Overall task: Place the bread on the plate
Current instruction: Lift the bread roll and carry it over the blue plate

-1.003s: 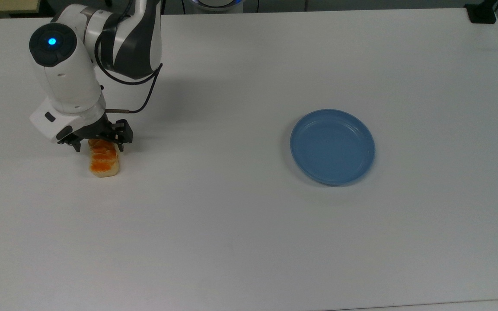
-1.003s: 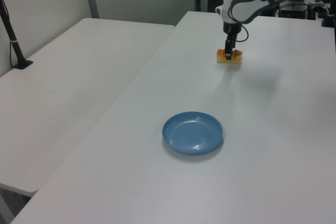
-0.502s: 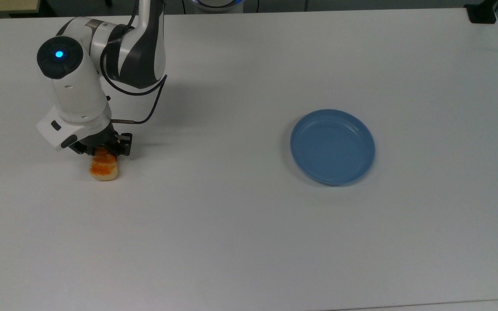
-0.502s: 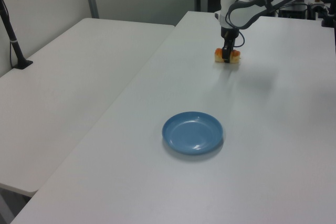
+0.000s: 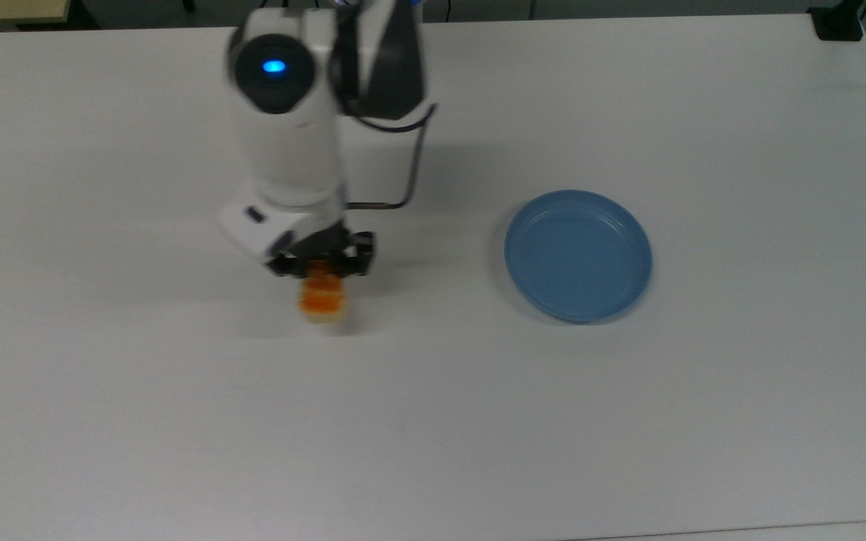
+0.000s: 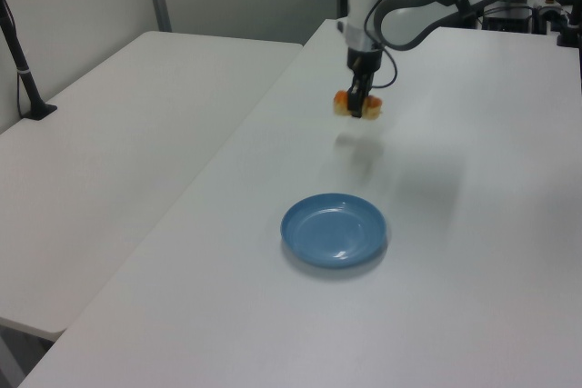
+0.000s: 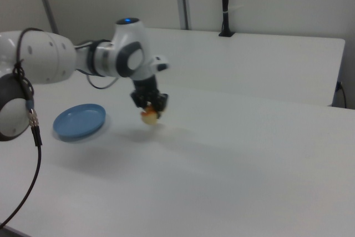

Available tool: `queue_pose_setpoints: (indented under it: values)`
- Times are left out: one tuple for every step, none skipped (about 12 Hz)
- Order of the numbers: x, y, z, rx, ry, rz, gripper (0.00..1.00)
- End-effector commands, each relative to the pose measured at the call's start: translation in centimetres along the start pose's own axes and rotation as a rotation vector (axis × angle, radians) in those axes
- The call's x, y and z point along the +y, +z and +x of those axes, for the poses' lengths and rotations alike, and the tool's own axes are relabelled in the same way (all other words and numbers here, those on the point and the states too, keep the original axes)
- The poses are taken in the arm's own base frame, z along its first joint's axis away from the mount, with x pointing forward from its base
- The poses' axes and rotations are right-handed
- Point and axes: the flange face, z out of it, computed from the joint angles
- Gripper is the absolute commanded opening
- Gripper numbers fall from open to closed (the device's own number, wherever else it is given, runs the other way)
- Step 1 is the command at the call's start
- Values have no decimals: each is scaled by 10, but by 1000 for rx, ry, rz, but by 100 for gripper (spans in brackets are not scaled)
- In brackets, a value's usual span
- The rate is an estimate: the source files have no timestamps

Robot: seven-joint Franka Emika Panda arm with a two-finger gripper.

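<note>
The bread [image 5: 322, 297], a small roll with an orange-brown top and pale sides, hangs above the white table with my gripper [image 5: 322, 269] shut on it. The left view shows the bread [image 6: 356, 106] lifted clear, its shadow on the table below. In the right view the bread [image 7: 148, 116] hangs under the black fingers. The blue plate [image 5: 578, 255] lies empty toward the top view's right, well apart from the bread. In the left view the plate [image 6: 334, 230] lies nearer the camera than the gripper [image 6: 358, 97]; in the right view the plate [image 7: 79, 121] is at the left.
The white table [image 5: 433, 421] is wide and bare around the plate. A second white table [image 6: 118, 134] adjoins it on the left view's left, with a black post [image 6: 23, 70] clamped on it. A black cable [image 7: 30, 154] hangs at the right view's left edge.
The gripper has lifted the bread off the table and carried it toward the top view's right, closer to the plate. The plate has not moved.
</note>
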Motion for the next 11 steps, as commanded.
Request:
queue_pose_setpoints:
  values:
    - [-123, -24, -15, -19, 4, 0, 36]
    - [-161, -29, -22, -27, -3, 1, 36]
    - [-190, -30, -28, -29, -7, 2, 36]
    - [-213, -30, -33, -26, -13, 5, 36]
    - [-232, -30, -38, -24, -28, 3, 36]
    - [-258, -27, -45, -25, -44, 2, 37]
    - [-277, -18, -51, -34, -44, -2, 38]
    - [-296, -17, -52, -20, -52, 6, 38]
    - [-311, -7, -57, -30, -64, 6, 38]
    - [-319, -1, -59, -25, -66, 11, 44]
    - [-322, 5, -59, -20, -51, 16, 49]
